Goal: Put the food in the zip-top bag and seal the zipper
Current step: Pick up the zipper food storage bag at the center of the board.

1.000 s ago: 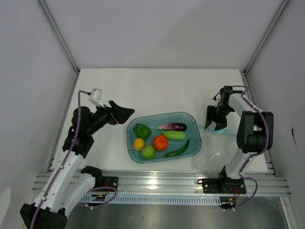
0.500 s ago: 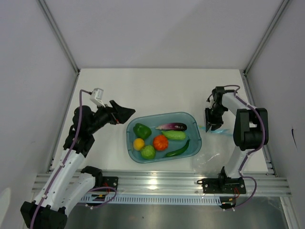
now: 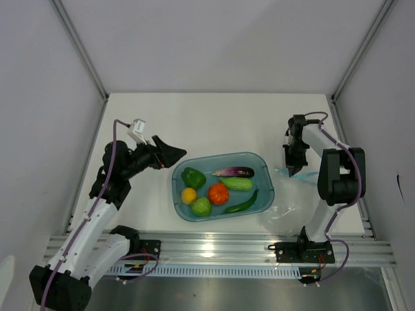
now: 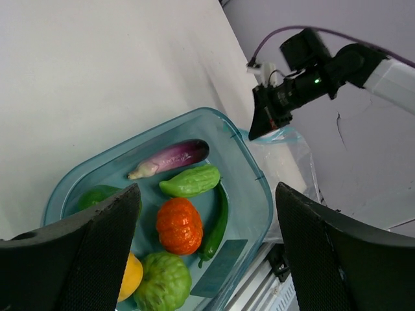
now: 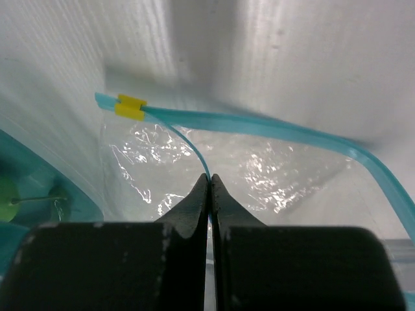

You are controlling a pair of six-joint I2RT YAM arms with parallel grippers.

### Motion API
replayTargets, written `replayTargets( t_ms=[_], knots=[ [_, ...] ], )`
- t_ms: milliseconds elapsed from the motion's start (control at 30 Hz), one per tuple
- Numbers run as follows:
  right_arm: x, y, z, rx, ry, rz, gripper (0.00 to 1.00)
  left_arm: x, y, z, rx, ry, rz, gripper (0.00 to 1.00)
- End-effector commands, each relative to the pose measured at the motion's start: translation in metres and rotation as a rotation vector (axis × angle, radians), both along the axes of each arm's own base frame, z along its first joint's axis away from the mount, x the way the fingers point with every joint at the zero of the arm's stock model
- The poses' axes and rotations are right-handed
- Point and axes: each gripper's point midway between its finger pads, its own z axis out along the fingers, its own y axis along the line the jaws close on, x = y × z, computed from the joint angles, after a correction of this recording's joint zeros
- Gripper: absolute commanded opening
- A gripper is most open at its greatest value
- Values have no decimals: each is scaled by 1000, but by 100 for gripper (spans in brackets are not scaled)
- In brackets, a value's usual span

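Observation:
The food lies in a blue tub (image 3: pixel 220 156): green pepper (image 3: pixel 192 177), eggplant (image 3: pixel 233 172), cucumber (image 3: pixel 238 183), chili (image 3: pixel 241 204), tomato (image 3: pixel 218 193), a yellow fruit (image 3: pixel 189 195) and a green fruit (image 3: pixel 201 206). The clear zip-top bag (image 3: pixel 285 208) lies crumpled right of the tub. My right gripper (image 3: pixel 292 170) is shut on one lip of its teal zipper (image 5: pixel 259 123), which carries a yellow slider (image 5: pixel 130 107). The other lip runs free across the right wrist view. My left gripper (image 3: pixel 172 154) hangs open at the tub's left edge, holding nothing.
The tub sits mid-table near the front aluminium rail (image 3: pixel 214 246). White walls and corner posts close the table on three sides. In the left wrist view the tub's near corner (image 4: pixel 259 214) lies close to the rail.
The right gripper has closed its jaws on the bag's zipper lip after shifting slightly left. The left gripper has edged toward the tub and narrowed a little.

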Motion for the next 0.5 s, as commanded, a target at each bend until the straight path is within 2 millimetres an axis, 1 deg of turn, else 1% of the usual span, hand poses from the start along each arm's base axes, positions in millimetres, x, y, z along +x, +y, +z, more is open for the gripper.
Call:
replayTargets(
  t_ms=[0, 67, 100, 133, 167, 200, 233, 300, 333, 400, 433, 467],
  knots=[
    [31, -26, 65, -128, -233, -101, 0, -5, -14, 13, -45, 11, -70, 86],
    [38, -28, 85, -138, -304, -129, 0, -8, -23, 10, -34, 38, -107, 83],
    [40, -28, 103, -139, -364, -140, 0, -10, -26, 11, -30, 40, -118, 83],
    [44, -28, 117, -134, -407, -145, 0, -14, -30, 14, -28, 42, -137, 83],
    [45, -26, 127, -125, -443, -146, 0, -15, -31, 16, -27, 40, -139, 83],
    [45, -23, 146, -106, -506, -147, 0, -16, -32, 16, -28, 42, -140, 83],
    [47, -18, 157, -87, -550, -140, 0, -19, -35, 18, -31, 45, -145, 83],
    [46, -4, 175, -32, -618, -109, 0, -23, -38, 24, -49, 45, -150, 83],
    [43, 7, 192, 0, -683, -79, 0, -28, -44, 26, -56, 45, -171, 83],
    [37, 28, 205, 70, -725, -20, 0, -32, -51, 33, -75, 43, -190, 83],
    [34, 34, 217, 92, -775, 3, 0, -38, -59, 37, -78, 39, -221, 83],
    [29, 49, 223, 115, -798, 49, 0, -40, -63, 39, -78, 33, -232, 83]
  ],
)
